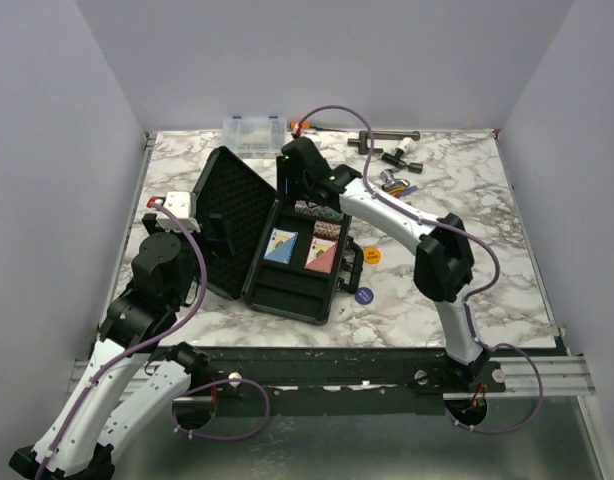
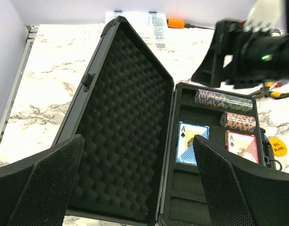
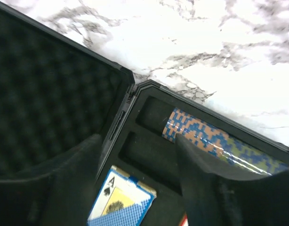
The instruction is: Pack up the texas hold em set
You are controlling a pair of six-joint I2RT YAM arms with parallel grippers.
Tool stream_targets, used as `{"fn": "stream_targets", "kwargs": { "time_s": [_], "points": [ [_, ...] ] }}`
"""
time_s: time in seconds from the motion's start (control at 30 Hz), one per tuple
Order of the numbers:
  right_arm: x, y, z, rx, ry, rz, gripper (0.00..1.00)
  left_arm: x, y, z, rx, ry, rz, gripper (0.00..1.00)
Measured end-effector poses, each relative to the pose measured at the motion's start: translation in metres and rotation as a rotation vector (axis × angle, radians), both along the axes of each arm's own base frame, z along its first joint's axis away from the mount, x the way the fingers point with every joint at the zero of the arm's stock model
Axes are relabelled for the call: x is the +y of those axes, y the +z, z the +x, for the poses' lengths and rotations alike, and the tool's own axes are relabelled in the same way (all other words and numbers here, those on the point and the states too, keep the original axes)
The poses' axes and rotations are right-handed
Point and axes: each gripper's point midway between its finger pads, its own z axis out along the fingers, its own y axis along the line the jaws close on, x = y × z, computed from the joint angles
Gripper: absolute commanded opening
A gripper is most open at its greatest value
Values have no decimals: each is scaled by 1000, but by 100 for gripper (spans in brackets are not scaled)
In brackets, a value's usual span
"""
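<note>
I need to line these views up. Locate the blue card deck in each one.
Top external: blue card deck, centre of frame, left slot of the open case.
Left wrist: deck lower right of centre.
Right wrist: deck at bottom edge, left of centre.
Shared landmark: long chip roll along the case's far edge.

The black, dimpled-foam case (image 1: pixel 232 215) holds a blue deck (image 1: pixel 281 245), a red deck (image 1: pixel 322 255) and orange-and-blue chequered chip rolls (image 2: pixel 220 99).
</note>
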Motion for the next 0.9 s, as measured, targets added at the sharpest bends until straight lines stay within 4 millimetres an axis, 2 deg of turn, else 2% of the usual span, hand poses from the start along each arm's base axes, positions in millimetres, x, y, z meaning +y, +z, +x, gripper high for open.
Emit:
{"fn": "stream_targets", "kwargs": {
  "time_s": [0.17,0.23,0.33,0.4,0.5,0.7,0.9],
  "points": [
    [-26,57,-17,-97,-3,41,92,0,-1,1,3,2,2,98],
    [-43,70,-26,-127,-18,31,99,1,-1,1,4,4,2,98],
    [-70,77,-36,-162,-58,-5,100,1,-1,1,5,4,2,98],
    [-94,73,-41,-169,-101,-49,100,1,-1,1,4,4,2,98],
    [-131,54,-50,-138,-170,-117,100,1,-1,1,4,4,2,98],
    [-221,12,-74,-16,-358,-181,100,0,-1,1,5,2,2,98],
    [-297,-3,-108,34,-548,-104,100,-1,-2,1,9,-3,2,98]
  ]
}}
